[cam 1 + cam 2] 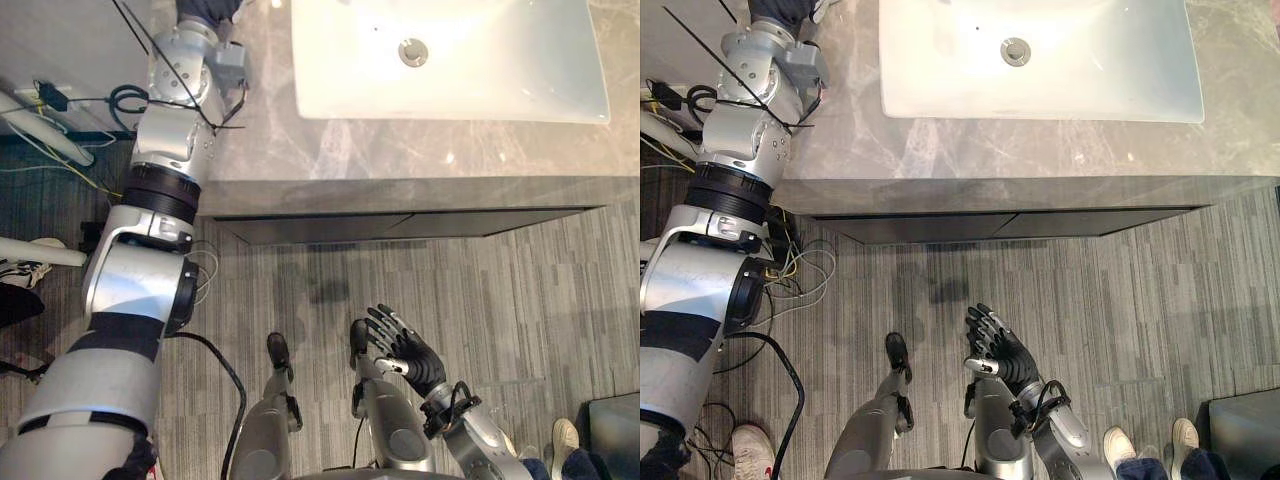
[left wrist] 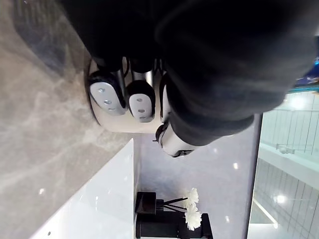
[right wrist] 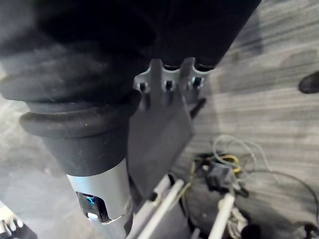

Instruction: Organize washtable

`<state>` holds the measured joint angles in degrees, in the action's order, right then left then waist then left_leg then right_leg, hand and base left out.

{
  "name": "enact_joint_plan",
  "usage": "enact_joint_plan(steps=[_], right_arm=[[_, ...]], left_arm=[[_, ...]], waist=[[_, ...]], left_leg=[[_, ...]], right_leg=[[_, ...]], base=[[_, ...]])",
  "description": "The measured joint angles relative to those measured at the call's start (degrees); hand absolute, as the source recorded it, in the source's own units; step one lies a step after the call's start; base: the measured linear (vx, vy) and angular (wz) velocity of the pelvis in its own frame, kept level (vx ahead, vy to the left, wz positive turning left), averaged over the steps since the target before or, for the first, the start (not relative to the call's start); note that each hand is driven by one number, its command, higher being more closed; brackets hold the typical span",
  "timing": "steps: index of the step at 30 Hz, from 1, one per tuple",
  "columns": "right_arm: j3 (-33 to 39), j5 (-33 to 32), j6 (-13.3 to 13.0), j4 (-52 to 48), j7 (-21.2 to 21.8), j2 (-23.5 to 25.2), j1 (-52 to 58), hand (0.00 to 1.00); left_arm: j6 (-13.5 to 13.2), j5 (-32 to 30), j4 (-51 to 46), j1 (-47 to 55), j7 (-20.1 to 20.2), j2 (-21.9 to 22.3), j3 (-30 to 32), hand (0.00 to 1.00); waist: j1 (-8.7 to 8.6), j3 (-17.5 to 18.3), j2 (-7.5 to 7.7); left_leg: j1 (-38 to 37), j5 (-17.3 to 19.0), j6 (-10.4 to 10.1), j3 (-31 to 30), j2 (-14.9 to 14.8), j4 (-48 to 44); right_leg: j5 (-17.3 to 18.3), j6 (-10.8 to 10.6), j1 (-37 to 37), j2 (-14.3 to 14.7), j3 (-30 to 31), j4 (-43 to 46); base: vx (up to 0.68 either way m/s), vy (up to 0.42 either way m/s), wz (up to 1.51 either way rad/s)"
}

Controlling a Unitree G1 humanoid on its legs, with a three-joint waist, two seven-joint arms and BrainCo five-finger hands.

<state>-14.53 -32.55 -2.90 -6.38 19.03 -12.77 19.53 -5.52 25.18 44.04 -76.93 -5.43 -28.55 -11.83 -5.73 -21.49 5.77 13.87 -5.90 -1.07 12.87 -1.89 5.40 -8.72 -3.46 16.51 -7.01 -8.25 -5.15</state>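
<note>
The grey marble countertop point(image 1: 400, 150) shows bare stone along its front edge and to the left of the white sink point(image 1: 520, 70), and the basin holds nothing but its drain point(image 1: 413, 51), so this part of the washtable looks tidy already. The one loose thing to be seen outside the hands is a black holder point(image 2: 154, 221) with white flowers point(image 2: 192, 209), standing at the back of the countertop just beside the sink's white rim. Whether it is already in its proper place I cannot judge, so the task may be near its end or barely begun. The left hand holds a pale beige thing. The left hand point(image 2: 199, 74) reaches over the countertop's left back part, close above the marble, with the holder ahead of it and well apart from it; this hand is closed on the beige thing. The right hand point(image 1: 405, 348) hangs low over the striped floor point(image 1: 520, 300), in front of and below the countertop's front edge, fingers straight and spread, holding nothing and far from the holder
</note>
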Motion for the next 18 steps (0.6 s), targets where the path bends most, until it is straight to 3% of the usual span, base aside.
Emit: enact_joint_plan(steps=[5,11,18], right_arm=[[0.1,0.0,-0.8,-2.0,-0.1,0.0,0.1,0.0],[0.5,0.0,-1.2,-2.1,-0.2,0.0,0.3,0.0],[0.8,0.0,-1.3,-2.1,-0.2,-0.1,0.6,0.0]], left_arm=[[-0.1,0.0,1.7,-3.5,-0.1,-1.8,-1.5,1.0],[-0.4,0.0,4.0,-6.0,-0.1,-3.8,-1.7,1.0],[-1.3,0.0,7.2,-11.8,-0.1,-5.3,-3.9,1.0]], waist=[[-0.21,-0.7,0.14],[-1.61,-1.2,0.26],[-1.62,-2.9,0.37]], left_leg=[[1.0,0.0,0.0,0.7,0.0,0.0],[1.4,0.0,0.0,0.8,0.0,0.0],[2.7,0.0,0.1,1.0,0.0,0.0]], right_leg=[[-0.3,0.0,1.3,0.0,0.6,0.0],[-0.3,0.0,1.8,0.0,0.7,0.0],[-0.5,0.0,3.1,0.0,0.8,0.0]], base=[[0.03,0.018,-0.06],[0.03,0.016,-0.01],[0.01,0.006,0.0]])
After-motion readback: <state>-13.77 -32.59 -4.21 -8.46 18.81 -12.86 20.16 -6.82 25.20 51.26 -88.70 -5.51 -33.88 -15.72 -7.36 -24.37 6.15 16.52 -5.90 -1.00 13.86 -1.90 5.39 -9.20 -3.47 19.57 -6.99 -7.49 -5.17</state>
